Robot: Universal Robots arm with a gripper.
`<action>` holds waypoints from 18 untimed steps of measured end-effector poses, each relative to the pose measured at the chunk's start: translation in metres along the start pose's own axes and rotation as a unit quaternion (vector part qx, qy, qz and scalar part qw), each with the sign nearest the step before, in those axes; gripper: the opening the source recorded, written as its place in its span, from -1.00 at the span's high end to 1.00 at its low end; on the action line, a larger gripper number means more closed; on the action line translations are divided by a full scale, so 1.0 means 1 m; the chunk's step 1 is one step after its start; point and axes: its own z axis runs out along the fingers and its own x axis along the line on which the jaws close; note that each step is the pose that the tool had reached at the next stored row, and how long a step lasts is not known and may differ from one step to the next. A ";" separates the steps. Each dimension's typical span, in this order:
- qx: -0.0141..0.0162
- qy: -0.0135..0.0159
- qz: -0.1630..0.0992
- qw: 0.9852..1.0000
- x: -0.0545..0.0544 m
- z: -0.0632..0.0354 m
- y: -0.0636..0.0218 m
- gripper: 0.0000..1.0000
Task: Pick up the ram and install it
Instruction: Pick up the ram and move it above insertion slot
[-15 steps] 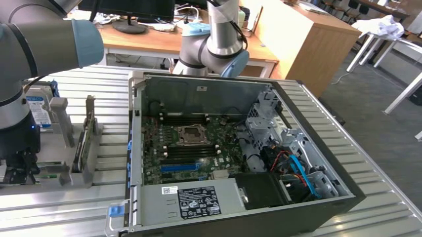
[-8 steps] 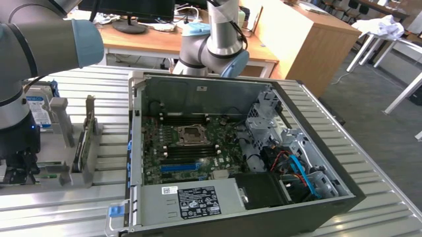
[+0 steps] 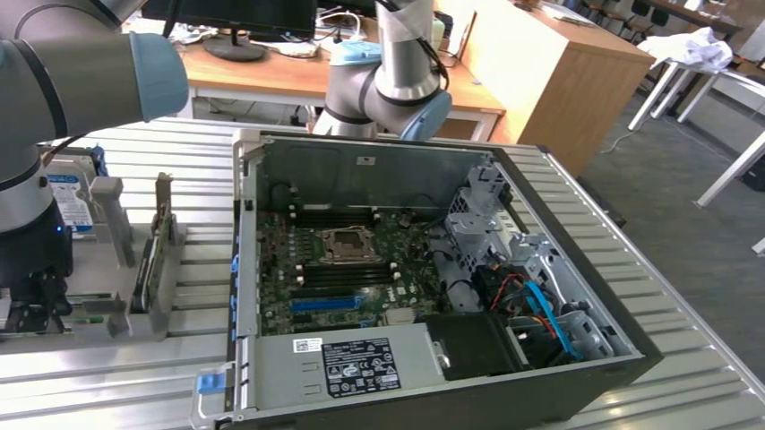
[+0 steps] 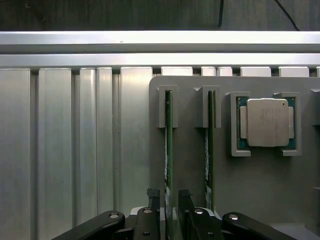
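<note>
Stock as I count it from my remote station: two memory sticks, namely the ram (image 4: 168, 145) and a second stick (image 4: 209, 145); one processor (image 4: 268, 122); one open computer case (image 3: 358, 179); one hard drive (image 3: 72, 204); one gripper (image 4: 169, 200).

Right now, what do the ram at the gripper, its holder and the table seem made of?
Ram: circuit-board laminate, judging by its thin green edge. Holder: probably grey plastic, dull and uniform. Table: likely aluminium, with a brushed sheen and long grooves.

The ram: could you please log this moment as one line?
gripper: open, straddling ram | ram: on edge in holder | CPU: alongside
</note>
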 end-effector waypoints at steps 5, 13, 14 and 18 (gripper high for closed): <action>0.000 0.000 0.000 1.000 0.000 -0.0001 0.0000 0.70; 0.000 0.000 0.000 1.000 0.000 0.0000 0.0000 0.76; 0.000 0.000 0.000 1.000 0.000 -0.0001 0.0000 0.76; 0.000 0.000 0.000 1.000 0.000 -0.0024 0.0001 0.76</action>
